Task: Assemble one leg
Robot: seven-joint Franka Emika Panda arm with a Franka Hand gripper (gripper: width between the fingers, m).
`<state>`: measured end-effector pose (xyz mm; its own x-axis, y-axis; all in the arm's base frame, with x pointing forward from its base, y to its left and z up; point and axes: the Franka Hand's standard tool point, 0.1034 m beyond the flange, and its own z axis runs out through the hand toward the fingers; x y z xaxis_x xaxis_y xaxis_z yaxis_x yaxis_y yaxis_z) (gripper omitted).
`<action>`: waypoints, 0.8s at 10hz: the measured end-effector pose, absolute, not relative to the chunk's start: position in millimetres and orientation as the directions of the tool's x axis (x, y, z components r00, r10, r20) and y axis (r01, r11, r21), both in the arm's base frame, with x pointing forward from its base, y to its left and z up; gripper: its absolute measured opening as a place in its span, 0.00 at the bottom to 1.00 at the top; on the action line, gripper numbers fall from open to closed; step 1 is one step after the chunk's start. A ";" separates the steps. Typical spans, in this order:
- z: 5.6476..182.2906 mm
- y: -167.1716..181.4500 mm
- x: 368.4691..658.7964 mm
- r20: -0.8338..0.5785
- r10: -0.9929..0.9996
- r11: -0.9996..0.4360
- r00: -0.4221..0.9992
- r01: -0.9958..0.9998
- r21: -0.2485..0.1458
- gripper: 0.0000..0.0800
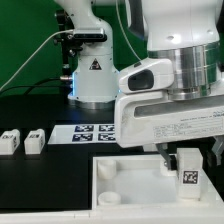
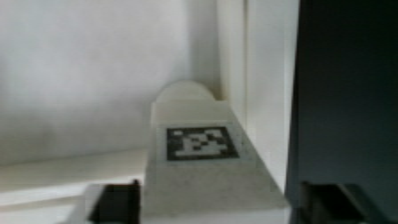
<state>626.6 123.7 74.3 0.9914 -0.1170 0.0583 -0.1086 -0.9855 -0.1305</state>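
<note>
My gripper [image 1: 186, 160] is starting to close around the leg [image 1: 188, 172], a small white block with a black-and-white tag facing the camera. The leg is upright in the right end of the large white tray [image 1: 125, 182], near a corner. In the wrist view the leg [image 2: 205, 150] fills the space between the two dark fingers [image 2: 121, 202] of my gripper [image 2: 222, 206], with its tag showing. The white tray [image 2: 89, 90] lies beyond it. The leg's lower end rests on the tray.
Two more small white legs [image 1: 12, 141] [image 1: 35, 140] lie on the black table at the exterior view's left. The marker board [image 1: 93, 131] lies behind the tray. The arm's white base [image 1: 92, 75] stands at the back.
</note>
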 end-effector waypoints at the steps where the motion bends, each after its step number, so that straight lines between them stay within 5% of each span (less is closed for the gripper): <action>1: 73.6 121.2 626.4 0.047 -0.200 -0.973 0.979 -0.192 -0.131 0.38; 4: 73.2 119.5 626.7 0.012 -0.439 -0.890 0.898 -0.433 -0.142 0.38; 8: 70.4 116.5 625.7 -0.076 -0.876 -0.452 0.476 -0.866 -0.213 0.38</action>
<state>625.7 116.5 70.4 0.4759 -0.8762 -0.0759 -0.8662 -0.4521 -0.2126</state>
